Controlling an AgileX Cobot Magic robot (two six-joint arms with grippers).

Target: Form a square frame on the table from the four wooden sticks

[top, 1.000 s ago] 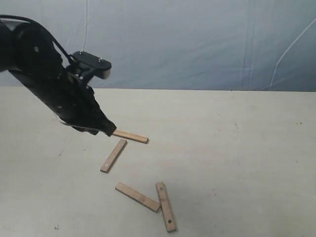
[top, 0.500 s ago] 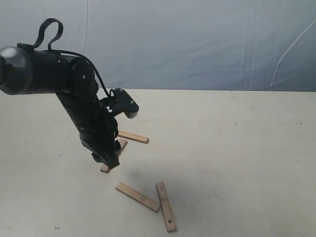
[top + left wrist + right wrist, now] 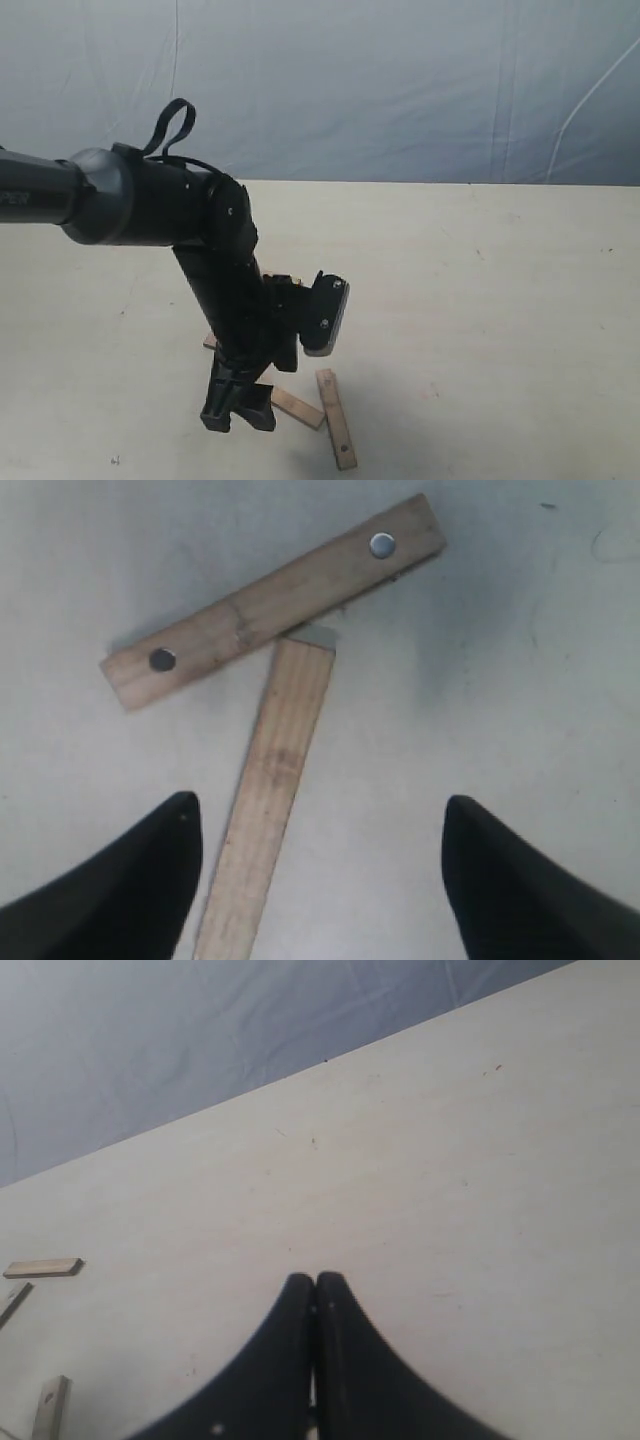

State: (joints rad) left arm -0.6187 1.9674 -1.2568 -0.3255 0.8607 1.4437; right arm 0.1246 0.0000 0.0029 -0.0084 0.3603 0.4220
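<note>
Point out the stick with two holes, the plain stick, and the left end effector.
stick with two holes (image 3: 272, 600): left wrist view, mid-face between the holes
plain stick (image 3: 272, 770): left wrist view, middle of its length
left end effector (image 3: 320, 805): left wrist view, midway between fingertips
</note>
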